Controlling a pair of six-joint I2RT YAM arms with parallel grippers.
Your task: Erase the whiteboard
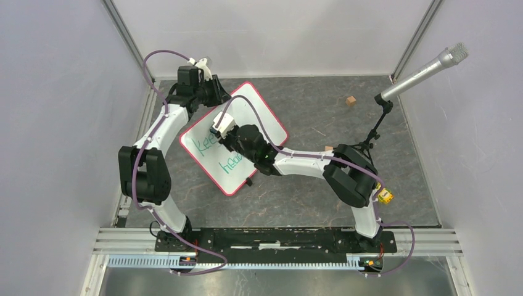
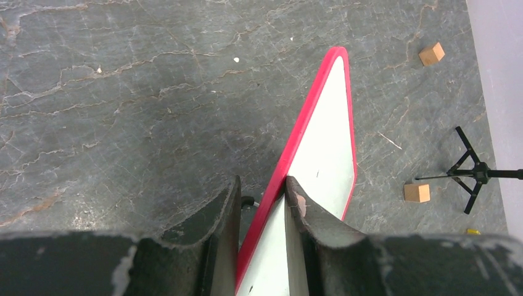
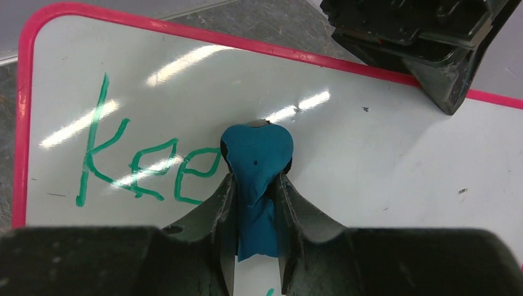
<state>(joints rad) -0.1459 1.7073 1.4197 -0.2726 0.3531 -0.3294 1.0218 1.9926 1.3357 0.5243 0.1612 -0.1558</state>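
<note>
The whiteboard [image 1: 262, 117], white with a red rim, is held at a tilt above the grey table [image 1: 321, 197]. Green handwriting [image 1: 206, 148] covers its near left part. My left gripper [image 1: 217, 94] is shut on the board's far left rim; in the left wrist view its fingers [image 2: 262, 185] straddle the red edge of the board [image 2: 327, 142]. My right gripper [image 3: 254, 179] is shut on a blue eraser pad [image 3: 257, 154], pressed on the white face [image 3: 370, 160] just right of the green letters "Kee" [image 3: 123, 166]. The left gripper also shows in the right wrist view [image 3: 432, 55].
A microphone [image 1: 425, 71] on a black tripod [image 2: 472, 172] stands at the right. Two small wooden blocks [image 2: 432, 53] [image 2: 417, 192] lie on the table right of the board. A yellow item [image 1: 385, 196] sits by the right arm. White walls enclose the table.
</note>
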